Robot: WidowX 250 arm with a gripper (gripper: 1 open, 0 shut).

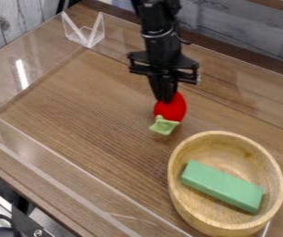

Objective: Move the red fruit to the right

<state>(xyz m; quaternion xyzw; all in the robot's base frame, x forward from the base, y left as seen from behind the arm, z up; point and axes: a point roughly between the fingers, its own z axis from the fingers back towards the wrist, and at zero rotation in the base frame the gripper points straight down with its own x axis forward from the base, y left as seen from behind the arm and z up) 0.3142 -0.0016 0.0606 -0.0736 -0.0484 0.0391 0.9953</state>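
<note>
When counting by kind, can see one red fruit [170, 105] on the tabletop [76, 120], with one pale green leafy cap [166, 124] pointing toward the near edge. Can see one gripper [167, 87] too, clenched right at the fruit's far end (cannot tell whether actually pinching it). Nearer the camera and to the right, can count one wooden bowl [178, 180], apart from the fruit, with one green block [222, 185] lying tilted inside. At the far left, can spot one clear see-through object [85, 30].
</note>
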